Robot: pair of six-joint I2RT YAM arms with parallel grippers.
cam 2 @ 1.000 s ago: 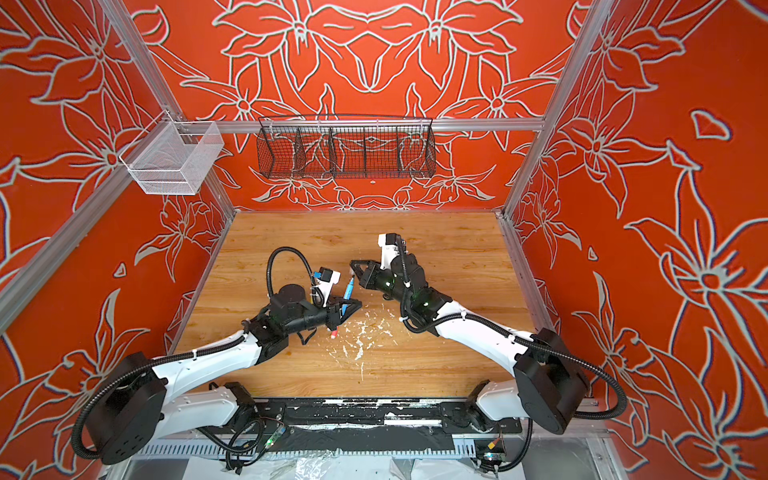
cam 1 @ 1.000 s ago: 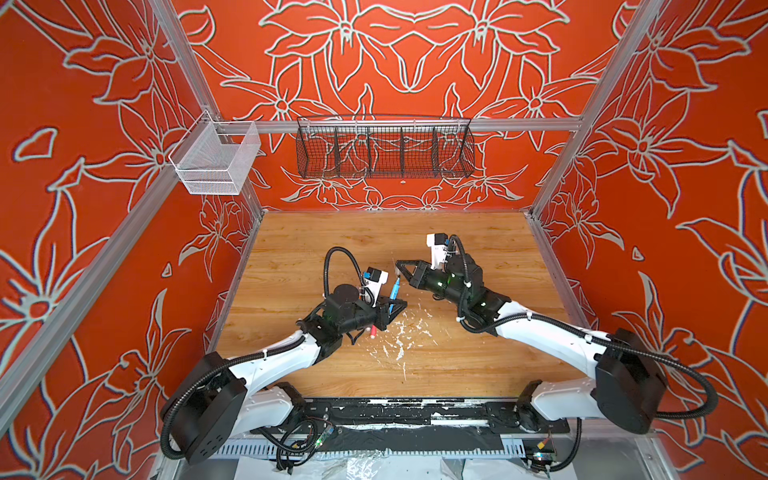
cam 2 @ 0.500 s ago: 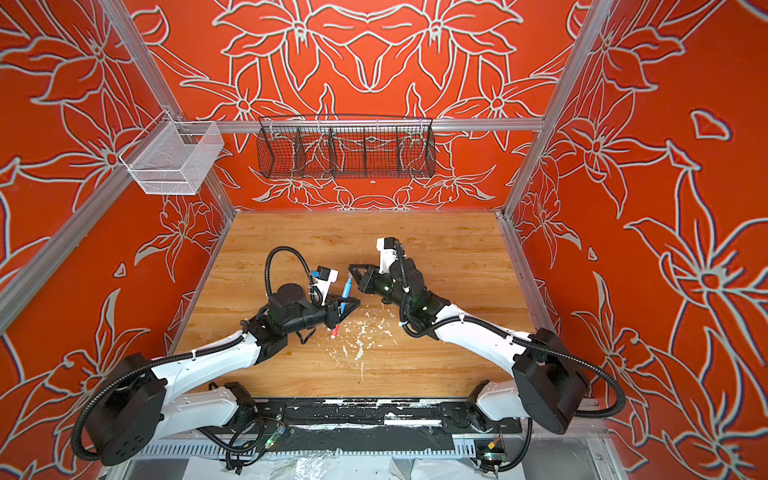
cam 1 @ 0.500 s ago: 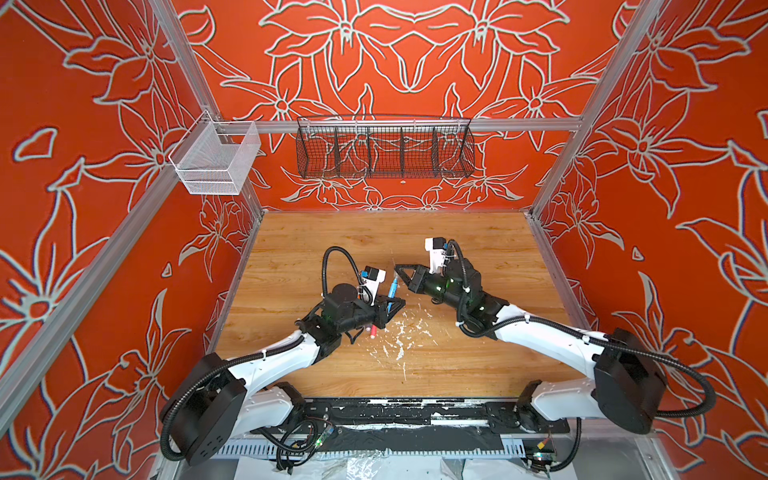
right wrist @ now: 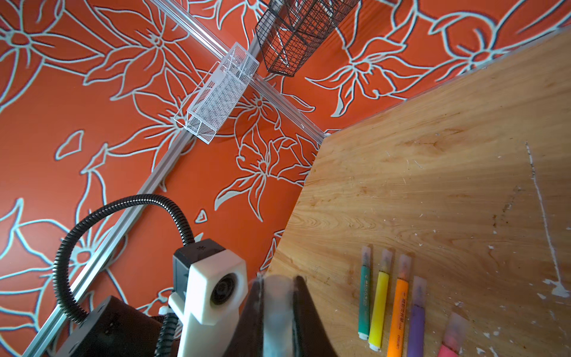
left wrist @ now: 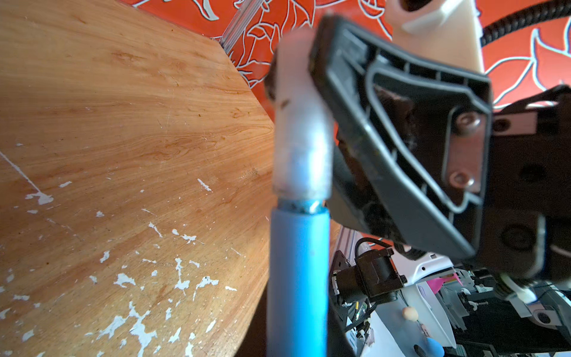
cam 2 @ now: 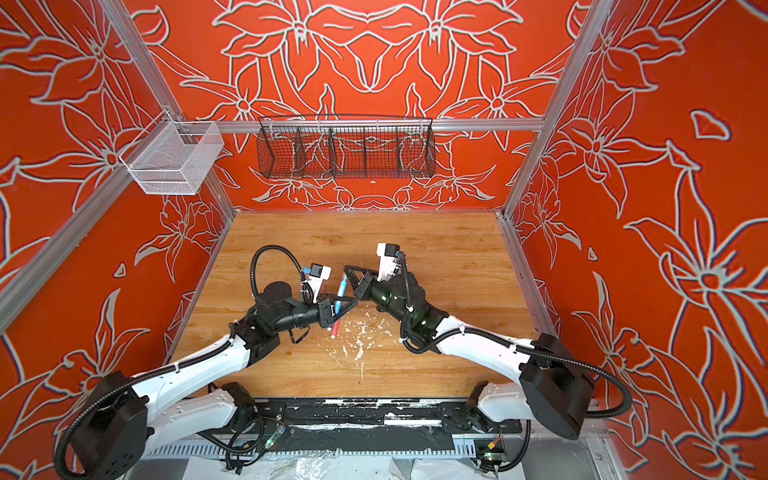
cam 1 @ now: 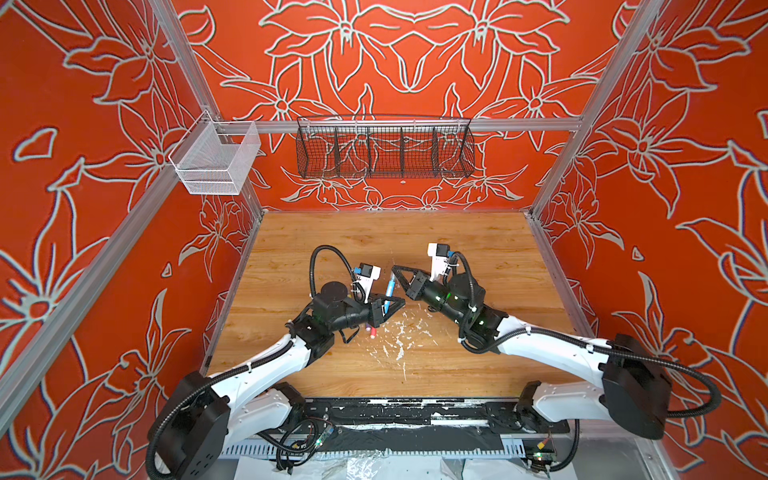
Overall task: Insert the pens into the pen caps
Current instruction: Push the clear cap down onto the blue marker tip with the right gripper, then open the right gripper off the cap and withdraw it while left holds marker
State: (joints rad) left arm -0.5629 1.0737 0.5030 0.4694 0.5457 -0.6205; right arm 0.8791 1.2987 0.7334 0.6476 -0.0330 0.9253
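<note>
My left gripper (cam 1: 392, 305) is shut on the blue pen (cam 1: 390, 291), which stands tilted above the table in both top views. The pen's tip sits inside a clear pen cap (left wrist: 301, 139), and my right gripper (cam 1: 397, 274) is shut on that cap from the other side. In the right wrist view the cap (right wrist: 276, 309) is pinched between the dark fingers (right wrist: 306, 315). Capped pens lie side by side on the wood: green (right wrist: 364, 296), yellow (right wrist: 380, 309), orange (right wrist: 400, 309), purple (right wrist: 417, 324) and pink-red (right wrist: 451, 337). In a top view only the pink-red one (cam 2: 335, 328) shows; my left arm hides the others.
White paint flecks (cam 1: 399, 336) mark the wooden table (cam 1: 457, 241) near the grippers. A black wire basket (cam 1: 384, 147) hangs on the back wall and a white mesh basket (cam 1: 216, 160) on the left wall. The two wrists nearly touch at mid-table.
Both grippers, with the blue pen and the cap, have risen slightly. Neither grip has changed.
</note>
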